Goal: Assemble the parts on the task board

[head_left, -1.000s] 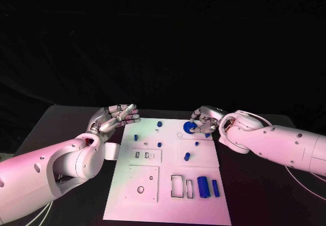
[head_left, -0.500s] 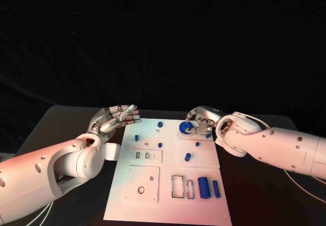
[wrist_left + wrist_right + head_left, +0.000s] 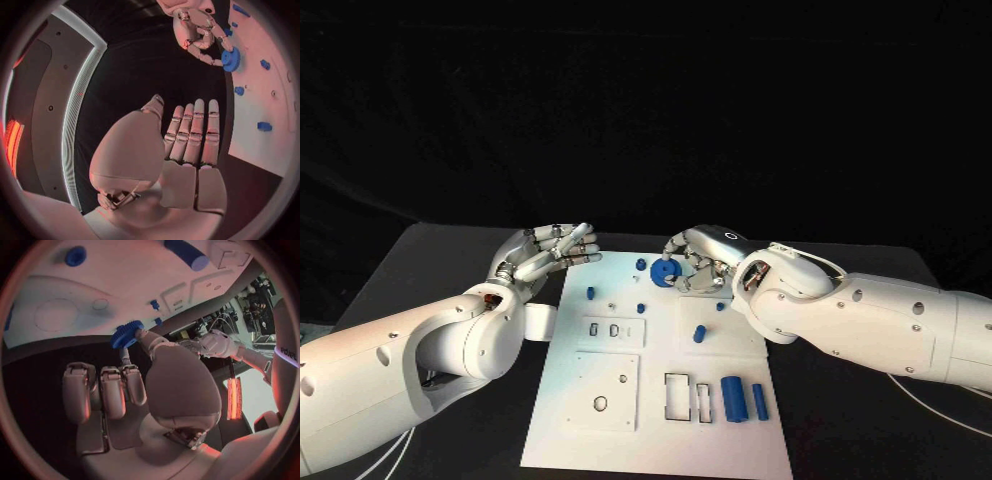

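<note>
Gear [image 3: 665,270], blue and toothed, is pinched in your right hand [image 3: 700,258], held just above the far end of the task board [image 3: 661,400]. Not seated yet, so you've still got placing to do. Small blue pegs [image 3: 590,292] already stand in the board; two blue cylinders [image 3: 731,399] lie loose near the front slots, still to go. Left hand [image 3: 545,253] hovers beside the board's left edge over the worktop, fingers apart, holding nothing.

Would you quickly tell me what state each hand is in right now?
Left hand: open, fingers straight, holding nothing.
Right hand: holding the blue gear.
</note>
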Available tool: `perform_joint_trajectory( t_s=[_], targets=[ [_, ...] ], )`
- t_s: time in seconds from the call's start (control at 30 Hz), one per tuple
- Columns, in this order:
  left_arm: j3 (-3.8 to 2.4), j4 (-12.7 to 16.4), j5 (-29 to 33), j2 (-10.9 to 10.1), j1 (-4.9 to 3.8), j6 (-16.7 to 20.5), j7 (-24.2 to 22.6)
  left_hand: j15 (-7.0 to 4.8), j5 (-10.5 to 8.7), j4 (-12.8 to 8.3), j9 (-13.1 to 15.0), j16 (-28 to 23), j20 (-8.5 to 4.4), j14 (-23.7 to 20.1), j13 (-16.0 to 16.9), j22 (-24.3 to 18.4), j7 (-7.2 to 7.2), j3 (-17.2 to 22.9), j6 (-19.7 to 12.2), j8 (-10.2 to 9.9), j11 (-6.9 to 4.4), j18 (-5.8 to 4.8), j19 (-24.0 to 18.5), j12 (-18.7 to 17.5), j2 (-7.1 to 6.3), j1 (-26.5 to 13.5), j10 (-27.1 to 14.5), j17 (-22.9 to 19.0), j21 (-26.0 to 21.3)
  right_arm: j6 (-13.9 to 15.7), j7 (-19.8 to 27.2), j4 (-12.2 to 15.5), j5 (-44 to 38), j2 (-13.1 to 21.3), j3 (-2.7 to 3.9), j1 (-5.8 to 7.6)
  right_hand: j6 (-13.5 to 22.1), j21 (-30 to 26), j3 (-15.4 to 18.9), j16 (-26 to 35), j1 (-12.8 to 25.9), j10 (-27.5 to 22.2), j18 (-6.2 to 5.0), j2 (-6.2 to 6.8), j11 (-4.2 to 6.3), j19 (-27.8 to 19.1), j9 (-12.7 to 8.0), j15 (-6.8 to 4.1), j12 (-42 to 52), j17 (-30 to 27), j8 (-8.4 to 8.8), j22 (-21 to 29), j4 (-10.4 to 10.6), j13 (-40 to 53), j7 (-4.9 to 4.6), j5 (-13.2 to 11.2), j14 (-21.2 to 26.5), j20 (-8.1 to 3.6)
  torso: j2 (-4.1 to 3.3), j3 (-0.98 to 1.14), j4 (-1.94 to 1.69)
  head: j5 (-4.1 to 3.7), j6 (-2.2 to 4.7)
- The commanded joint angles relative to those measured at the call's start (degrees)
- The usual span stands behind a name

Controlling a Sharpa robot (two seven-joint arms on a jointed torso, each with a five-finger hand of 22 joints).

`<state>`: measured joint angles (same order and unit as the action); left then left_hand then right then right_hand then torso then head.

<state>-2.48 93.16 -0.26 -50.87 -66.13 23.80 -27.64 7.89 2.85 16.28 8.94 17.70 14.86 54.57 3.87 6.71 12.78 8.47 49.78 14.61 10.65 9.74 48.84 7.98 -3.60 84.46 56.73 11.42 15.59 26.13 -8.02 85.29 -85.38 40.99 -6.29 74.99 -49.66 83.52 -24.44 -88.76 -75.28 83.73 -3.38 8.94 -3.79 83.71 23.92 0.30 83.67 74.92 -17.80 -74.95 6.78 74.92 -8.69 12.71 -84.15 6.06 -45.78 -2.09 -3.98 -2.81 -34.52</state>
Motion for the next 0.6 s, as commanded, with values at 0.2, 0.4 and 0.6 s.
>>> perform_joint_trajectory(
  t_s=[0.2,0.4,0.6],
  targets=[
    [-0.06,0.2,0.1,0.2,-0.07,-1.1,-0.3,0.38,0.01,0.1,-0.1,-0.4,0.16,0.2,-0.1,-0.1,1.14,0.2,0.0,-0.3,0.11,0.79,0.4,-0.4,-0.3,0.1,0.3,0.1,-0.3,2.9,-1.4,-0.9,-5.6,-3.2,0.0,-0.03,-0.9,0.4,-0.9,-0.2,-0.4,0.8,1.19,0.08,-0.01,0.4,-0.1,-0.43,0.3,11.4,0.44,-7.5,0.0,7.3,0.09,-0.2,-5.0,0.05,-0.07,-0.02,-0.03,0.39,-0.03],
    [-0.06,0.2,0.1,0.3,-0.07,-1.1,-0.3,0.38,0.01,0.1,-0.1,-0.4,0.16,0.2,-0.1,-0.1,1.14,0.2,0.0,-0.3,0.11,0.79,0.4,-0.4,-0.3,0.1,0.3,0.1,-0.3,2.7,-1.7,-3.4,-5.8,-5.6,-0.15,-0.31,-1.1,0.3,-1.4,-0.2,-0.1,0.8,1.16,0.35,-0.01,0.3,-0.2,-0.44,0.4,11.3,0.64,-7.4,-0.1,7.3,0.09,-0.4,-5.0,0.03,-0.06,-0.02,-0.2,0.51,-0.19],
    [-0.06,0.2,0.1,0.3,-0.07,-1.1,-0.3,0.38,0.01,0.1,-0.1,-0.4,0.16,0.2,-0.1,-0.1,1.14,0.2,0.0,-0.3,0.11,0.79,0.4,-0.4,-0.3,0.1,0.3,0.1,-0.3,2.2,-1.7,-5.9,-5.8,-7.5,-0.37,-0.8,-1.2,0.2,-1.7,-0.2,0.2,0.8,1.15,0.51,-0.02,0.2,-0.3,-0.43,0.3,11.2,0.79,-7.4,-0.1,7.3,0.07,-0.6,-5.0,0.02,-0.1,0.07,-0.06,0.78,-0.33]
  ],
)
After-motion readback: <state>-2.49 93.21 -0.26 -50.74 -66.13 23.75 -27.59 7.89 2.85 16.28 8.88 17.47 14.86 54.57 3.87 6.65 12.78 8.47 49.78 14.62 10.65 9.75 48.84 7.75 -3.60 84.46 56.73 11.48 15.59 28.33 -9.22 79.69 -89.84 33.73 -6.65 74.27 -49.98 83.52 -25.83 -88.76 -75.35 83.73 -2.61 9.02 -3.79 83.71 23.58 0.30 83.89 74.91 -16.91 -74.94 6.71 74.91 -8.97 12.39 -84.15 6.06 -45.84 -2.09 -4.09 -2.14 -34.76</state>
